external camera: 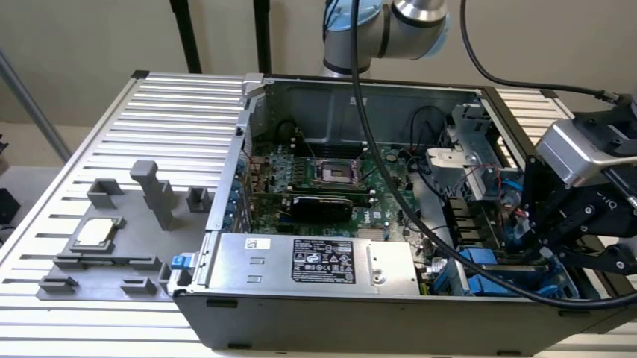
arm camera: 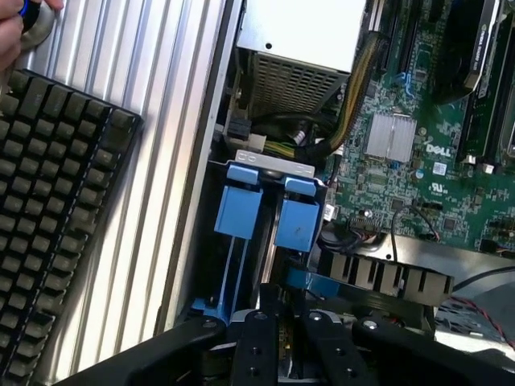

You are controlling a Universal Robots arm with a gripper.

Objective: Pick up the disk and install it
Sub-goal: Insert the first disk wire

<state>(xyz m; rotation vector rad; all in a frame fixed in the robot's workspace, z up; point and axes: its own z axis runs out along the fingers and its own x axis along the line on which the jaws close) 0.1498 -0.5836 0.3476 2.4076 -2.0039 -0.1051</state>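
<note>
Item: end effector [arm camera: 278,338], which I hold low over the drive bay [arm camera: 269,205], pinching the disk [arm camera: 241,257] edge-on. Blue rails sit directly ahead, aligned for slotting into the bay.

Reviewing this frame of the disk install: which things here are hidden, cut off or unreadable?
- Exterior view: the gripper covers the drive bay, so the disk's seating cannot be judged.
- Wrist view: the disk sits between the black jaws, which hide most of it; its label is unseen.
- Wrist view: the keyboard is cut off by the frame edge.
- Exterior view: print on the power supply label is too small to read.
</note>
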